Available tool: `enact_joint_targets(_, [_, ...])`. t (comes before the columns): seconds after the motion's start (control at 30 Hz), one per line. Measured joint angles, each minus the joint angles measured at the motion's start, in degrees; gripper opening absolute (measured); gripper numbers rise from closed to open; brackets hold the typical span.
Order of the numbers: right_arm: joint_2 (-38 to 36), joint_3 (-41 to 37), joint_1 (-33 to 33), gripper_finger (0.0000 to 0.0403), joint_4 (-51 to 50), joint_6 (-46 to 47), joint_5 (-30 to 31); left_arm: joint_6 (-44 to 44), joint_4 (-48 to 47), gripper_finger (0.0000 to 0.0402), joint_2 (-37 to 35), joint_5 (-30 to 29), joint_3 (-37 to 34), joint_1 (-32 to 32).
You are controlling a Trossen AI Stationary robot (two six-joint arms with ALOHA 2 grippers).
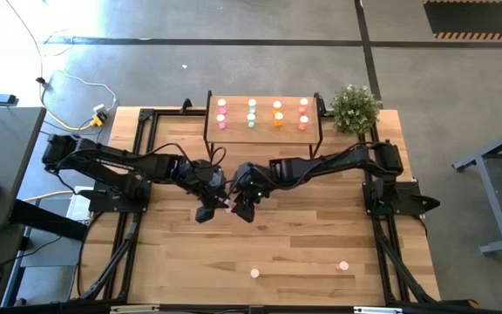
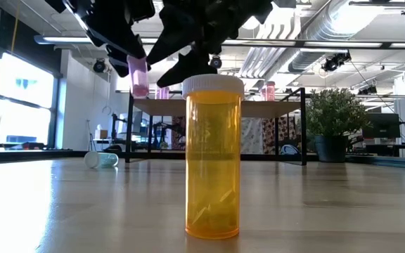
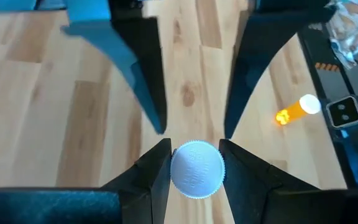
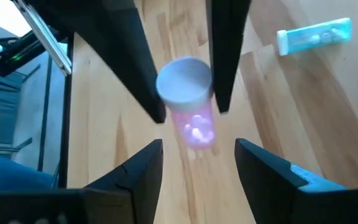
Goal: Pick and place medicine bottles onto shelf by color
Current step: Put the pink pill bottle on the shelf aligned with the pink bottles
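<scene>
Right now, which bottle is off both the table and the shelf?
The pink bottle, clamped in the left pincer mid-air; the others sit on the shelf or tabletop.

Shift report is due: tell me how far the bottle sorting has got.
Done: eight bottles stand on the shelf in pink, green, orange and red pairs. In hand: the left gripper holds a pink bottle above mid-table, its fingers shut on it, while the right gripper faces it with open fingers. Left: an orange bottle standing, a pale green one lying down, another pink one.

Pink bottle [image 4: 190, 99], white cap, clamped in my left jaws at mid frame. Eight bottles stand on shelf [image 1: 264, 137], top centre. Orange bottle [image 2: 213, 154] upright; a pink one stands lower frame, a pale green one lies mid-table.
</scene>
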Motion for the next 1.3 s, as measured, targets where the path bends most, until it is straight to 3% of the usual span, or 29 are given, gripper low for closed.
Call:
enact_joint_targets(0.37, [-5.42,0.0,-4.15,0.019,-1.88,-3.98,0.13,1.5,-3.85,0.0117,-4.18,-1.04,0.45,5.65])
enact_joint_targets(0.87, [-9.47,0.0,-9.49,0.019,-6.51,-9.86,0.2,10.91,-20.92,0.0117,-4.72,-3.04,13.85,17.88])
enact_joint_targets(1.3, [-11.31,0.0,-14.5,0.019,-7.51,-13.97,0.17,17.98,-24.3,0.0117,-3.61,-6.33,22.39,27.41])
